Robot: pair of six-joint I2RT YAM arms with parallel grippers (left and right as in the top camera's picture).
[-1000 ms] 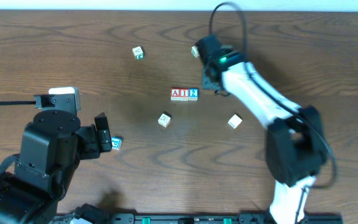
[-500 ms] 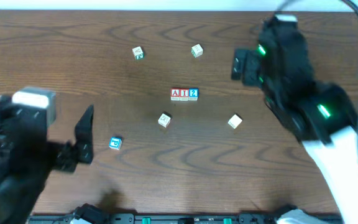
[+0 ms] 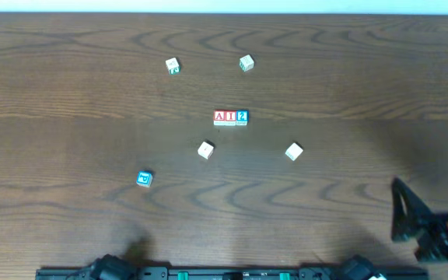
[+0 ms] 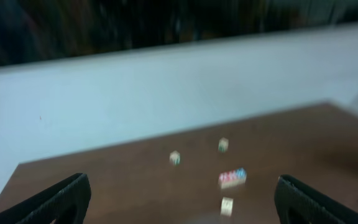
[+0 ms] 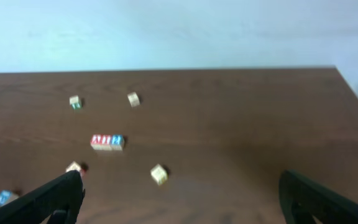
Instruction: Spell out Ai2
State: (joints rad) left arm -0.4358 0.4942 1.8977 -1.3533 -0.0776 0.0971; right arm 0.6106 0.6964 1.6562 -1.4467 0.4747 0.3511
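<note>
The three cubes stand in a touching row at the table's centre: red "A" point(image 3: 220, 117), red "I" point(image 3: 231, 117) and blue "2" point(image 3: 242, 117). The row also shows, blurred, in the left wrist view point(image 4: 232, 178) and in the right wrist view point(image 5: 107, 142). My right gripper point(image 3: 434, 206) is open and empty at the bottom right corner, far from the row. My left gripper point(image 4: 182, 202) is out of the overhead view. In its own view its fingers stand wide apart and empty, high above the table.
Two pale cubes with green marks lie at the back point(image 3: 173, 66) point(image 3: 246, 63). Two more pale cubes lie in front of the row point(image 3: 205, 150) point(image 3: 294, 152). A blue-marked cube point(image 3: 144, 180) lies front left. A white wall point(image 5: 179, 31) runs behind the table.
Both arms have pulled back from over the table. The left arm has left the overhead view and the right arm has dropped to the bottom right corner. The cubes have not moved.
</note>
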